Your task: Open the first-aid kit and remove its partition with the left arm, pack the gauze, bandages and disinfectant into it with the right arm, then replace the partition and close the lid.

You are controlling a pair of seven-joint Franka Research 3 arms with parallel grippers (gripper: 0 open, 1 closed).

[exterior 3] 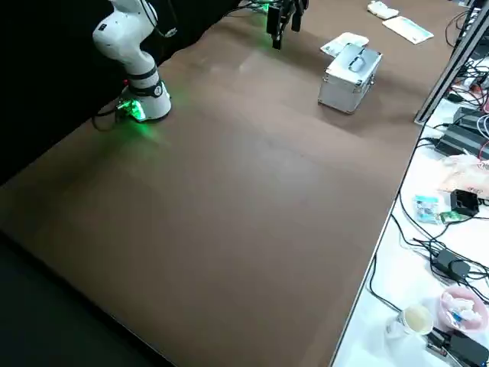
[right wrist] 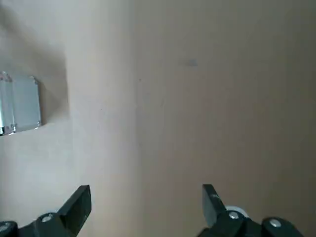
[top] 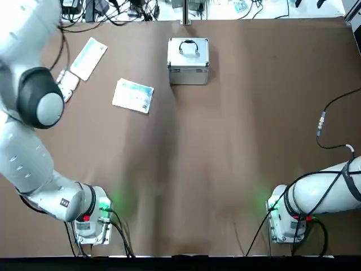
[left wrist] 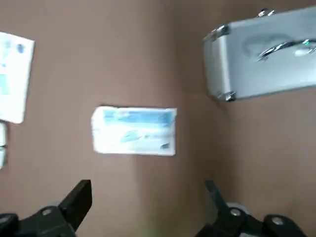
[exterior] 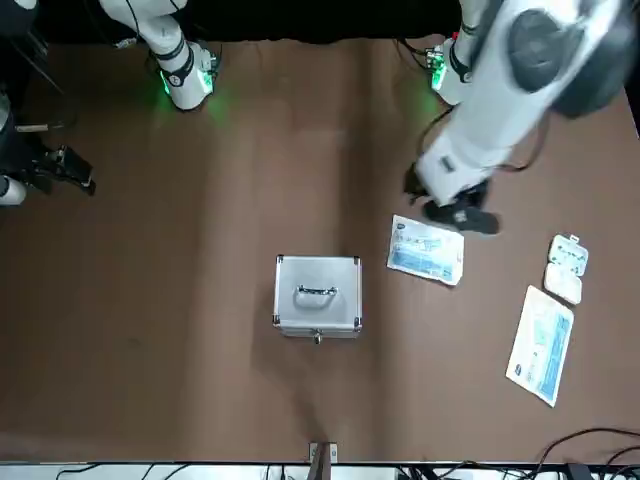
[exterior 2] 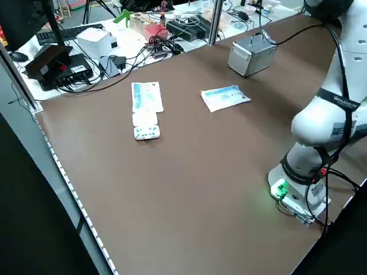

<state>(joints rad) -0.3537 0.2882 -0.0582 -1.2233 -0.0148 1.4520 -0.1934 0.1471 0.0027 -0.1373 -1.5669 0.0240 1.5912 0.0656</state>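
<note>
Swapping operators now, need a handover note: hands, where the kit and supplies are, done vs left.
Left hand: open, empty, raised over the table near the blue-white packet, short of the first-aid kit.
Right hand: open, empty, above bare table well off to the kit's side.
Kit: a little in from the table's far edge, upright, lid shut, handle flat.
Supplies: that packet, a long flat packet and a small blister pack, all on the left arm's side. No disinfectant bottle spotted.
Done: nothing.
Left: everything, starting with opening the lid.

Both the left arm [top: 34,164] and the right arm [top: 327,192] are glossy white with grey joint caps, green-lit bases, black fingers; a thin black cable trails the right
</note>
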